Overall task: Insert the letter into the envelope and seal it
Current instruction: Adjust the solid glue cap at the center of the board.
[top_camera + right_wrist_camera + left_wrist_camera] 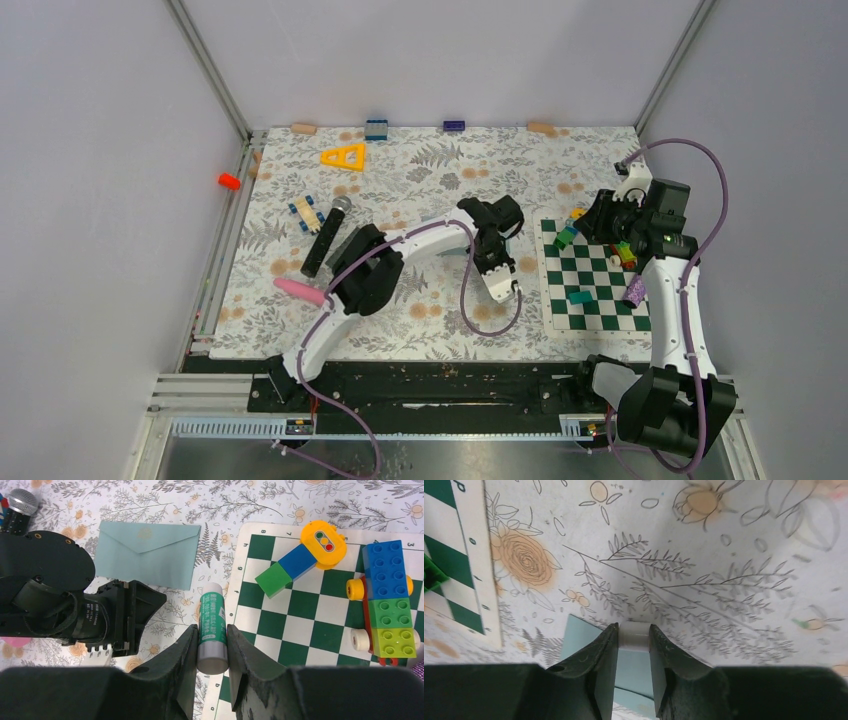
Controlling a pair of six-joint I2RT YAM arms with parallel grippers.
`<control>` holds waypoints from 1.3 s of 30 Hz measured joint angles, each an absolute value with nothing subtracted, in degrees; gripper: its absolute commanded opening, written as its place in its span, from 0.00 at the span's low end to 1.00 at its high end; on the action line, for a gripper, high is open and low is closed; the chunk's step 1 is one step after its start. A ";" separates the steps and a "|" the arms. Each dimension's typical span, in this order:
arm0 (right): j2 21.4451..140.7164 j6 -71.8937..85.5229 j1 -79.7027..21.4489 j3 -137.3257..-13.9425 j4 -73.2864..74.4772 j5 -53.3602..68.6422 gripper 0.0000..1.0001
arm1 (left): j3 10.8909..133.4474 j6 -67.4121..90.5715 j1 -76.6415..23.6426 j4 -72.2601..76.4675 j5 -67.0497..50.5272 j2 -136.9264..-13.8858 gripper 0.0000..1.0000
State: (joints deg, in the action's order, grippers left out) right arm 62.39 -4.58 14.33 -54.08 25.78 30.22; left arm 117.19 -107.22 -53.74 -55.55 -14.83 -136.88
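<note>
**Item 1, envelope** (147,554): teal-grey, lying flat on the floral surface (280,500) with its triangular flap folded down. It is sitting at 11 o'clock from the glue stick, just clear of the chessboard (295,635). In the left wrist view one corner is showing beneath the fingers.

**Item 2, left end effector** (633,631): clenching, its fingertips pressing either side of a small pale piece (634,640). What that piece is cannot be told. The end effector is sitting at 7 o'clock from the envelope.

**Item 3, right end effector** (211,629): grasping a glue stick (212,607) with a green label, its white tip pointing away, over the board's left edge.

**Item 4, chessboard**: green and white, carrying a brick car (387,605) at 3 o'clock and a blue-and-green brick bar (285,570) with a yellow traffic light at 12 o'clock.

**Item 5, microphone** (20,502): lying at 10 o'clock from the envelope.
</note>
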 measured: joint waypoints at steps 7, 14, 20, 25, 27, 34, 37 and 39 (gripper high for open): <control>62.39 -3.95 14.37 -54.02 25.23 32.16 0.00 | 110.45 -88.12 -53.56 -55.83 -16.34 -130.39 0.31; 62.41 -3.03 14.33 -53.69 24.71 34.83 0.00 | 106.02 -62.11 -52.86 -55.81 -13.41 -122.96 0.32; 62.87 -2.70 10.72 -53.28 24.49 35.24 0.00 | 98.10 -44.51 -48.21 -53.89 -12.71 -120.99 0.32; 64.86 -2.74 5.65 -53.28 24.08 35.20 0.00 | 90.94 -38.37 -43.05 -50.43 -12.80 -118.26 0.41; 65.63 -2.76 5.45 -53.28 24.03 35.16 0.00 | 89.36 -38.35 -42.11 -48.97 -12.95 -115.94 0.46; 65.84 -4.19 4.38 -53.28 23.42 34.54 0.00 | 91.66 -37.82 -42.81 -43.24 -17.54 -112.84 0.54; 66.57 -6.72 -0.56 -53.56 23.73 31.97 0.00 | 88.99 -35.40 -42.17 -38.61 -22.39 -111.77 0.98; 68.62 -8.16 -4.29 -54.96 24.86 30.52 0.00 | 85.12 -34.04 -41.08 -35.27 -25.19 -109.97 0.99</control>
